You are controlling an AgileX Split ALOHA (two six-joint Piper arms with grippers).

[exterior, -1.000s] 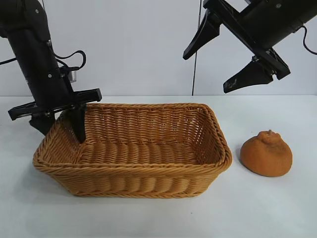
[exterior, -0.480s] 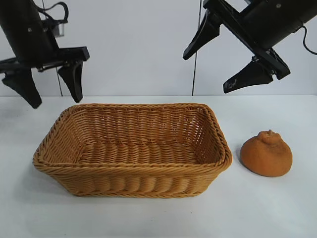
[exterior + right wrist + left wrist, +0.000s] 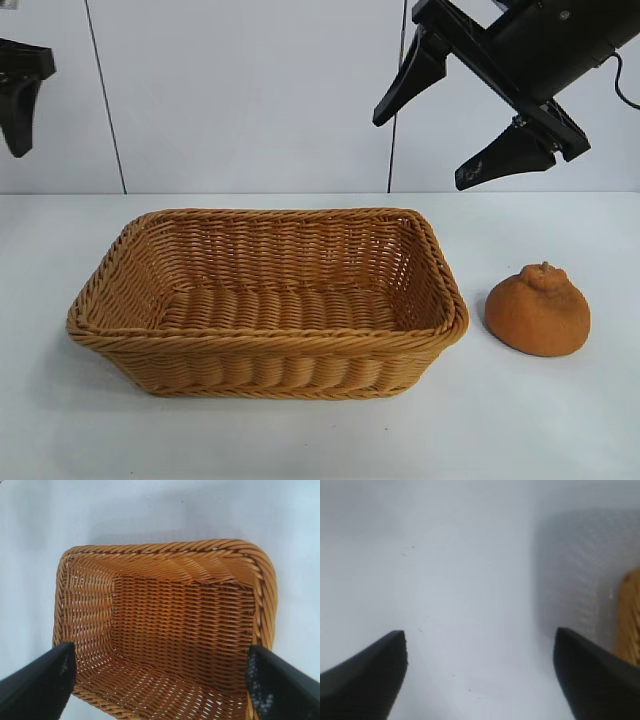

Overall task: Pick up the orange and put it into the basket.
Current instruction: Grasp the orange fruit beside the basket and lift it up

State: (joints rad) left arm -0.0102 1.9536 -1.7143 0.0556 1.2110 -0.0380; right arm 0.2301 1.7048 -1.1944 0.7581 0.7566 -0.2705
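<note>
The left gripper (image 3: 480,675) has risen out of the basket (image 3: 268,345) and swung out to the exterior view's far left edge, fingers spread and empty. The right gripper (image 3: 440,125) hangs unmoved above the basket's right end, tilted down, wide open, holding nothing. The orange (image 3: 538,310) sits on the white tabletop (image 3: 540,420), just right of the basket, before a pale panelled wall (image 3: 250,100).
</note>
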